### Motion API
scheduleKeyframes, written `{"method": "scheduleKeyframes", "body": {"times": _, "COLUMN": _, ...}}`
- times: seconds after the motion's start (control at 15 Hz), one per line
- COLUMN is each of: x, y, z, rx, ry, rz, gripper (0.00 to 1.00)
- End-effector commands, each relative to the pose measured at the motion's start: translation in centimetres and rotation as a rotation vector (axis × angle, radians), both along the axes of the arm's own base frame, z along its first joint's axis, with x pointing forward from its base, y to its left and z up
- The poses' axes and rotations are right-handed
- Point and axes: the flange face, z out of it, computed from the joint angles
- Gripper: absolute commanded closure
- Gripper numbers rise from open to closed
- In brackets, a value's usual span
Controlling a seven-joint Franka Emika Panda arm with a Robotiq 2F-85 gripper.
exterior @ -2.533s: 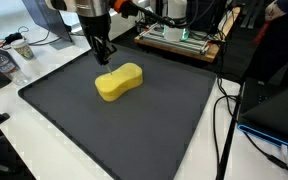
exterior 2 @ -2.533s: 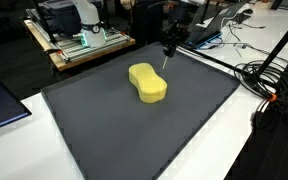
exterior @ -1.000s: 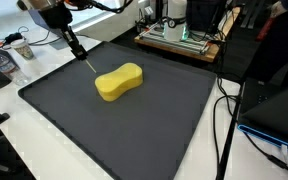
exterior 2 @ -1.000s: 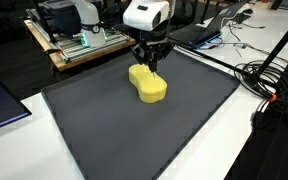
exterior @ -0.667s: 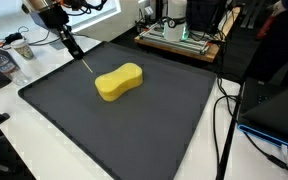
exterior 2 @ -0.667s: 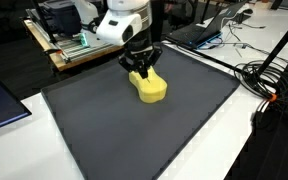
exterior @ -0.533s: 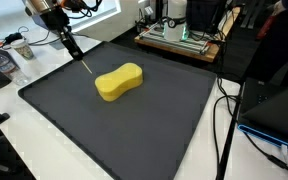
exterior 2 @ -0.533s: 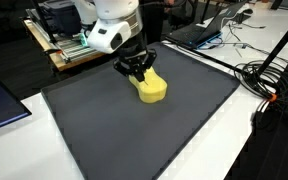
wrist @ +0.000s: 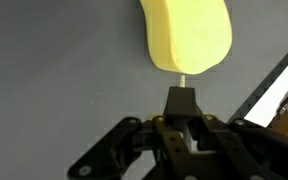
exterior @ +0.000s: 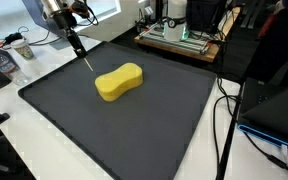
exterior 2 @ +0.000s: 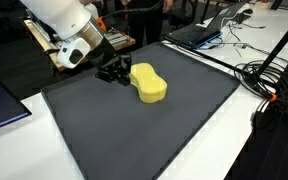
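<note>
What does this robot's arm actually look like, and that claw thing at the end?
The arm is a chunky rounded tube with smooth white shells and a darker wrist. Its gripper is black, built of thin hinged links that taper to two narrow jaws. A dark cable loops beside the wrist.

I'm running the arm in what looks like a robotics lab: a white bench (exterior: 22, 142) carries a black work mat (exterior: 134, 135), and a wooden-topped stand with metal rails (exterior: 179, 38) stands just behind it. Loose black cables (exterior 2: 269, 82) trail over the bench, near open laptops (exterior 2: 199, 32).
</note>
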Motion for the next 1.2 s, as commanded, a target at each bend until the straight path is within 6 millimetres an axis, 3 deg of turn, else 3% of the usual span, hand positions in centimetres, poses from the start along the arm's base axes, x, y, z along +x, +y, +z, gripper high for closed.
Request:
{"method": "scheduleKeyframes", "body": {"times": 0.0, "x": -4.3, "y": -1.0, "z": 0.1, "rx": 0.076, "ry": -0.08, "rz": -0.005, "gripper": 0.96}}
{"method": "scheduleKeyframes", "body": {"times": 0.73, "x": -16.1, "y": -0.9, "z": 0.6, "rx": 0.104, "ry": -0.219, "rz": 0.0, "gripper": 0.96}}
{"method": "scheduleKeyframes", "body": {"times": 1.13, "x": -21.4, "y": 2.2, "z": 2.3, "rx": 0.035, "ry": -0.223, "rz": -0.017, "gripper": 0.96}}
